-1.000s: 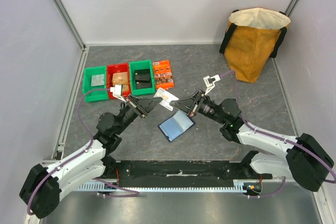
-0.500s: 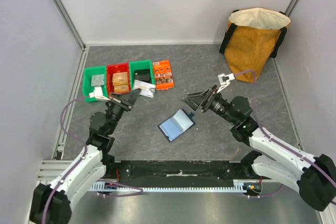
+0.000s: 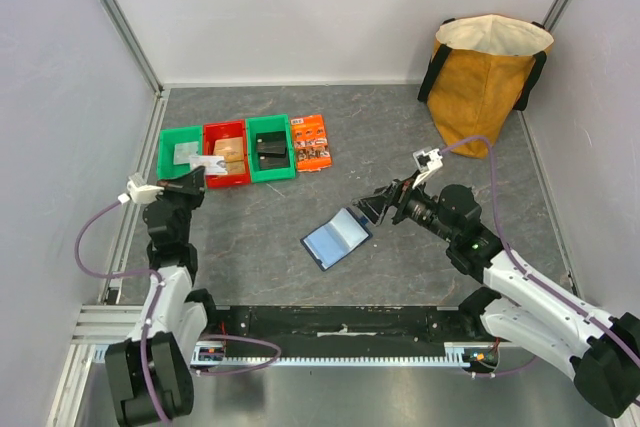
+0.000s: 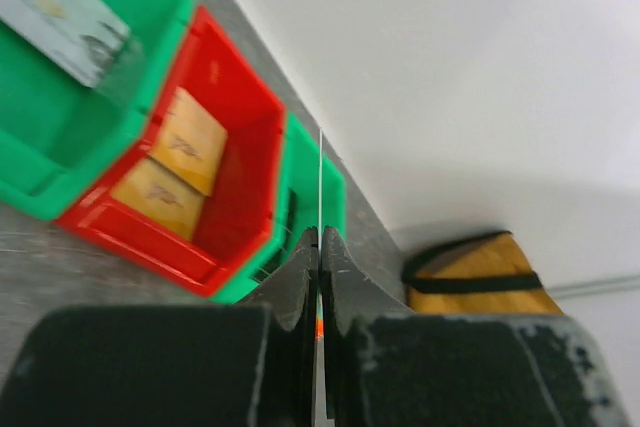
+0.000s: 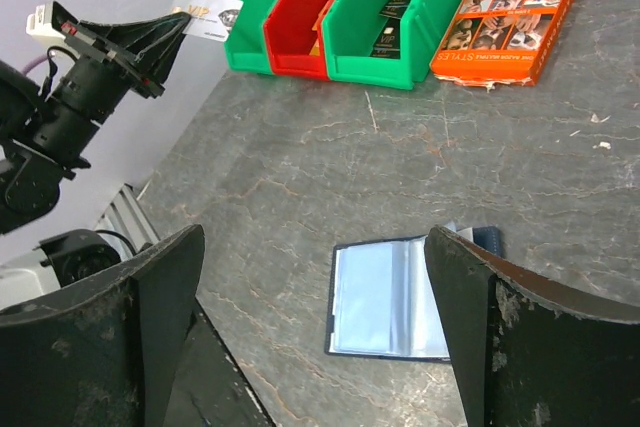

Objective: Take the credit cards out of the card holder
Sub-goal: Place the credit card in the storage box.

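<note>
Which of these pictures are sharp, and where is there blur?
Top view: sharp, evenly lit. Left wrist view: the red bin looks soft behind the left fingers holding the card. Right wrist view: wallet and table sharp, near right fingers darker, softer.

Left claw (image 3: 196, 178) pinched tight, arm stretched out left; right claw (image 3: 368, 209) spread wide, tilted downward

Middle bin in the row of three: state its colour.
The middle bin is red, between green bins; clearest in the left wrist view.
</note>
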`<state>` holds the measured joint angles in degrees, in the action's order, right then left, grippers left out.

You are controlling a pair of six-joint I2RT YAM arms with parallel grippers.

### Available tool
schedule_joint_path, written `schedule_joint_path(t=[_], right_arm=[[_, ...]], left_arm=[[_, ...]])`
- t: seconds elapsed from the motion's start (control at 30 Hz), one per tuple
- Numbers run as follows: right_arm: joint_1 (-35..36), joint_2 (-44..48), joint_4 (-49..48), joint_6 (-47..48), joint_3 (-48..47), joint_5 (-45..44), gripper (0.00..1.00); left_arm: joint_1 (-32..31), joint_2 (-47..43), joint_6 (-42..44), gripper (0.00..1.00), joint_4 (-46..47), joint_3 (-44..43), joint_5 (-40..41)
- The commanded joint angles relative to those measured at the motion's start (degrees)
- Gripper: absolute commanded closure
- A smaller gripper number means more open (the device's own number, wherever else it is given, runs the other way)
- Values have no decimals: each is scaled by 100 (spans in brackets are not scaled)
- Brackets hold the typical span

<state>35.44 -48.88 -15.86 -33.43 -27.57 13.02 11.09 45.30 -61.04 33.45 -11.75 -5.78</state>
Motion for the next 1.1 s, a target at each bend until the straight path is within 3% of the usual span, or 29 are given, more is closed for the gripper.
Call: schedule_joint_path(t=[0.0,0.3,0.63,0.83,1.07], right_arm=[[-11,116,56,521,-108,192,2],[-20,81,-119,662,-29,868,2],[-37,142,320,1304,-284,1238,2],[-46,-16,347,1295,-407,1291,2],[-55,-148,364,1269,-503,1300,2]], left_arm=[[533,513,566,98,143,-389,192],[1334,2560,1189,98,1084,-1451,-63],[1360,4917,1515,98,1234,-2911,-581],[1352,5541,1621,98,1094,-3272,-783],[1229,6060,1761,86,812,-3615,-1188]])
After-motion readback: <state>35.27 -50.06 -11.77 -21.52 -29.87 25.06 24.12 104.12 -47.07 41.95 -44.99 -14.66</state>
